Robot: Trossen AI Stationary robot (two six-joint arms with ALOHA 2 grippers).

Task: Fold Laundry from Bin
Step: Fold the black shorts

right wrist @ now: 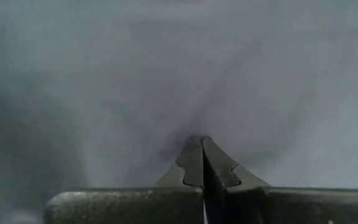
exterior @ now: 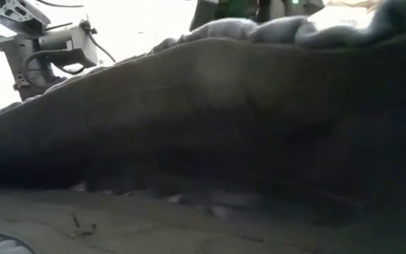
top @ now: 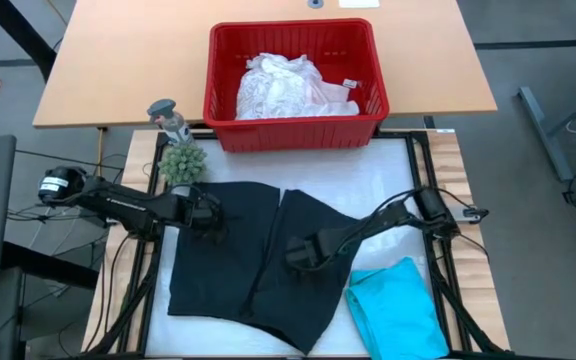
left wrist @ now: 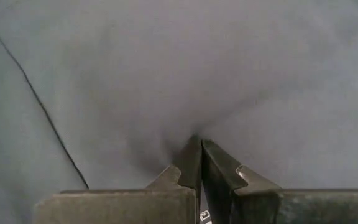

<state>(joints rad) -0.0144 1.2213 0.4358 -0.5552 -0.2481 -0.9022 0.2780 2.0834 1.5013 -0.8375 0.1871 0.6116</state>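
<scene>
A black garment [top: 238, 262] lies spread flat on the white table top, in two halves that meet at a crease down its middle. It fills the low view [exterior: 224, 106] and both wrist views [left wrist: 166, 62] [right wrist: 166, 62]. My left gripper [top: 206, 215] is shut, its tips on the left half near the far edge. My right gripper [top: 298, 252] is shut too, tips on the right half. A folded teal garment [top: 393, 305] lies at the near right. White lacy laundry [top: 288, 88] sits inside the red bin [top: 218, 105] at the far side. My left gripper presses its shut fingertips [left wrist: 194, 155] down on the flat black cloth [left wrist: 188, 124], coming steeply from above. The cloth dips and creases faintly around the tips and stays on the table. My right gripper touches the black cloth [right wrist: 197, 121] with its shut fingertips [right wrist: 194, 155], pointing steeply down. Soft creases fan out from the tips. The cloth lies on the table.
A small spiky green ornament [top: 182, 162] and a grey-headed spray bottle stand at the table's far left, just beyond the left gripper. A black frame [top: 423, 160] runs around the white work surface. Part of one arm shows at the low view's left.
</scene>
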